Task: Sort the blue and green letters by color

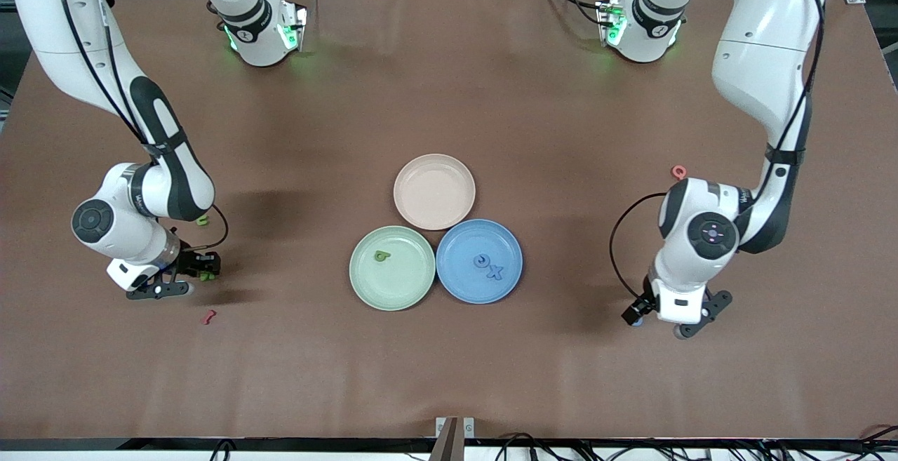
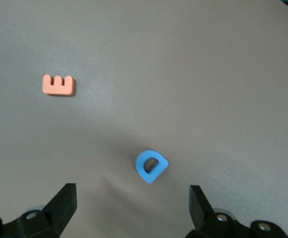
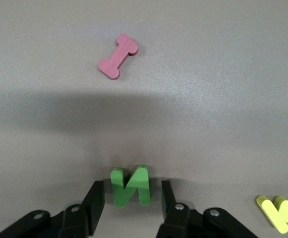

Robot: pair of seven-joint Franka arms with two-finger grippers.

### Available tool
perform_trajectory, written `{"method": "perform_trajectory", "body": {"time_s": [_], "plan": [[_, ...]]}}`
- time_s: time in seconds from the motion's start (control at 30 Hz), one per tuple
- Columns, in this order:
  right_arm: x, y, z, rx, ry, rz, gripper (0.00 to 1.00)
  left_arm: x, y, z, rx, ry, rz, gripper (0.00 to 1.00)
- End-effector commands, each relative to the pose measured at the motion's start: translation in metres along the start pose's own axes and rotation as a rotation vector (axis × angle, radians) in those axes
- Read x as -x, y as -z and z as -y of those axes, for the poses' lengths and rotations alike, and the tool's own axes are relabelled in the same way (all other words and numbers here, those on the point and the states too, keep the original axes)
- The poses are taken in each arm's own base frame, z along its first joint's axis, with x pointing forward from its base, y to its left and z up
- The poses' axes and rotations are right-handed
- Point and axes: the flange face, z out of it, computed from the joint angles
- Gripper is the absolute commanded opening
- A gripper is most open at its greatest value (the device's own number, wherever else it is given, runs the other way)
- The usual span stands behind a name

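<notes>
My right tool [image 3: 131,201] is closing on the green N [image 3: 130,185]; lift it level; my left tool [image 2: 131,210], spread, hovers with the blue D [image 2: 151,166] ahead.

No printed text, brand or number can be read with certainty. The only legible signs are the letter shapes themselves. Between the right claw's [image 3: 131,198] fingers stands a green N [image 3: 130,186]; a yellow K [image 3: 279,212] lies beside that claw. Ahead of the left claw [image 2: 133,203] lie a blue D [image 2: 151,165] and an orange E [image 2: 58,85].
</notes>
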Motion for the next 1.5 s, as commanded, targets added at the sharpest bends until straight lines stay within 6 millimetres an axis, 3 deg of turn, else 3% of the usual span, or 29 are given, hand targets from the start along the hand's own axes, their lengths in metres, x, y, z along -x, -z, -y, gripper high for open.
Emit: {"method": "perform_trajectory", "body": {"time_s": [0.0, 0.17, 0.57, 0.77, 1.0, 1.23, 1.47], "plan": [[-0.005, -0.006, -0.001, 0.000, 0.007, -0.018, 0.54, -0.016, 0.004, 0.008, 0.027, -0.018, 0.035, 1.00], [-0.005, -0.006, -0.002, 0.001, 0.004, -0.024, 0.45, -0.025, 0.003, 0.017, 0.039, 0.007, 0.050, 1.00], [-0.006, -0.005, 0.000, -0.001, -0.001, -0.023, 0.00, -0.016, -0.009, 0.031, -0.042, -0.137, 0.203, 1.00], [-0.014, 0.007, 0.009, -0.034, -0.027, -0.027, 0.00, -0.025, -0.018, 0.037, -0.037, -0.181, 0.210, 1.00], [-0.029, 0.031, 0.019, -0.084, -0.072, 0.020, 0.00, -0.035, -0.030, 0.018, 0.011, -0.170, 0.198, 1.00], [-0.043, 0.056, 0.067, -0.089, -0.166, 0.022, 0.00, -0.035, -0.036, 0.015, 0.051, -0.348, 0.158, 1.00], [-0.053, 0.079, 0.149, -0.092, -0.288, 0.043, 0.00, -0.035, -0.045, 0.021, 0.051, -0.567, 0.160, 1.00]]}}
